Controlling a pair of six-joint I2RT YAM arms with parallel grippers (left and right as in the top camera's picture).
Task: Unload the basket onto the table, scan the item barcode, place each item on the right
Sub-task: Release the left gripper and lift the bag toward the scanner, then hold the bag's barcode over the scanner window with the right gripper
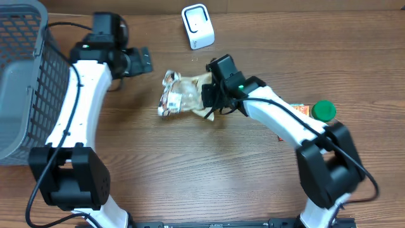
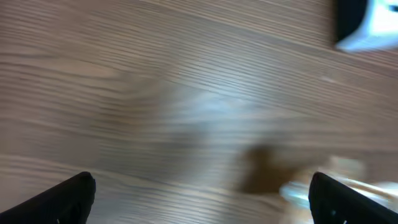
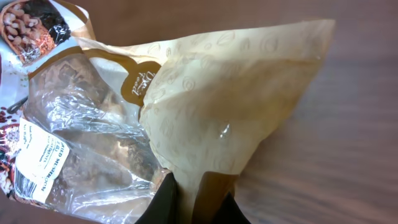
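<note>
The pouch [image 1: 186, 95] sat near the middle of the table [image 1: 209, 171], between the two arms and a little below the white scanner [image 1: 197, 25]. Whether it rested on the wood or hung just clear of it, I couldn't tell. It was a crinkled thing, tan paper at one end and clear film at the other, with dark dried pieces showing through. The white barcode label [image 3: 34, 168] faced upward at the end furthest from the grip.

The right gripper [image 3: 196, 205] had its fingers pressed together on the tan edge. To my eye that corner hold kept the label uncovered, so the pouch could be carried up and turned toward the scanner.

The left gripper [image 1: 142, 60] was spread wide over bare wood, holding nothing and well off to the side, probably to stay out of the way. A wire basket [image 1: 25, 82] stood at the left edge, and a green-capped item [image 1: 324, 111] lay behind the right arm.
</note>
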